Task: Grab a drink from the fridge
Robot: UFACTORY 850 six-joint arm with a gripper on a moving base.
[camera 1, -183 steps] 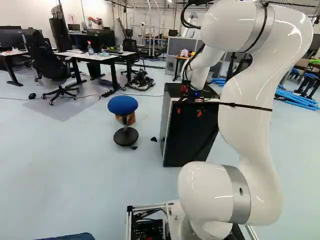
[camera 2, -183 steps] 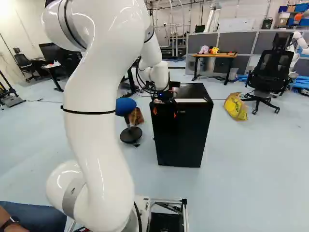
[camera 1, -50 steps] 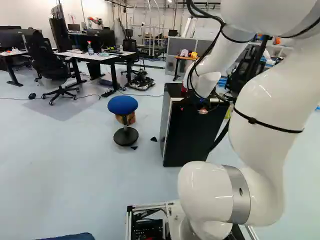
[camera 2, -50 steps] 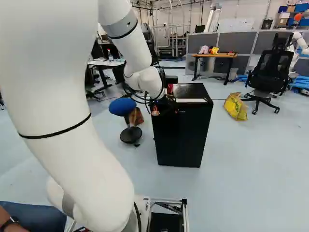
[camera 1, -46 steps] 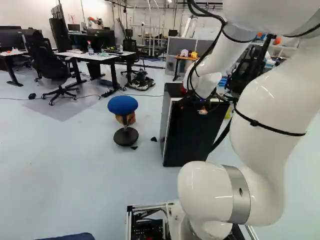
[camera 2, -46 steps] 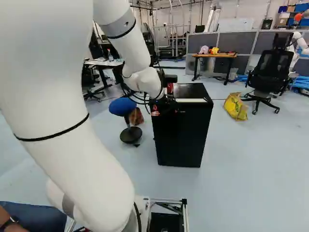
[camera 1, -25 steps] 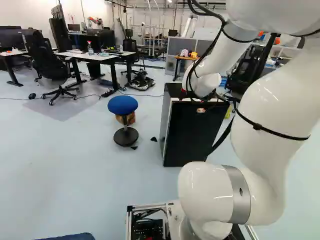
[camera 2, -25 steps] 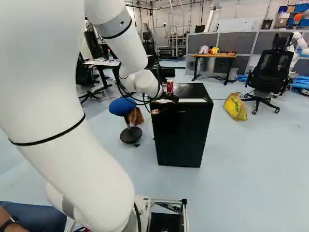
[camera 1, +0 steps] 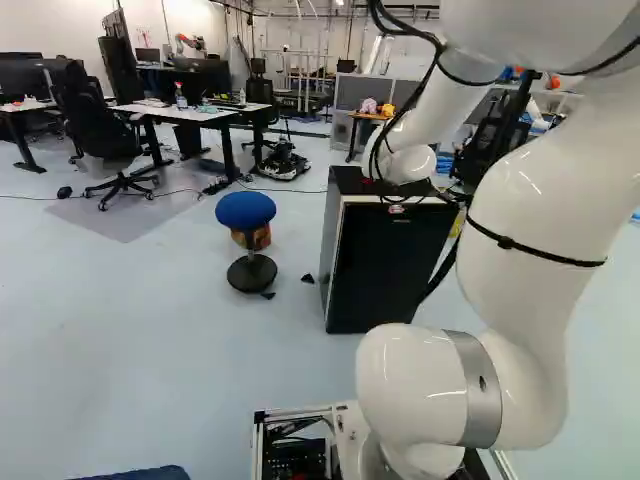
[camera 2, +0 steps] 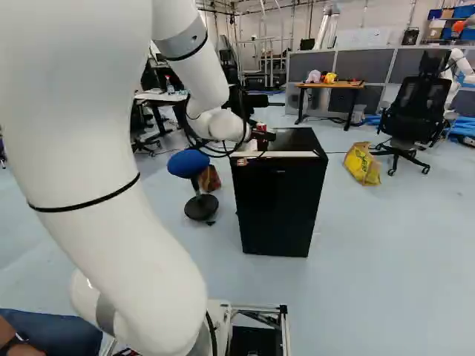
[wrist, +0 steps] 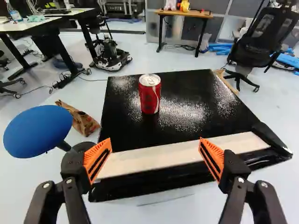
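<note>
Wrist view and paired base views. The tool [camera 2: 258,141] is open, its orange pads [wrist: 97,157] standing wide apart with nothing gripped. A red drink can [wrist: 149,93] stands upright on the black top of the fridge [camera 2: 282,204], ahead of the pads and apart from them. In the right base view the fridge occupies the centre, a pale strip [wrist: 163,156] running along the front edge of its top. The white arm [camera 2: 82,148] fills the left side of that frame. A blue stool [camera 1: 245,210] stands left of centre in the left base view; a yellow bag [camera 2: 362,163] lies at the middle right of the right base view, beside a black office chair [camera 2: 417,111].
</note>
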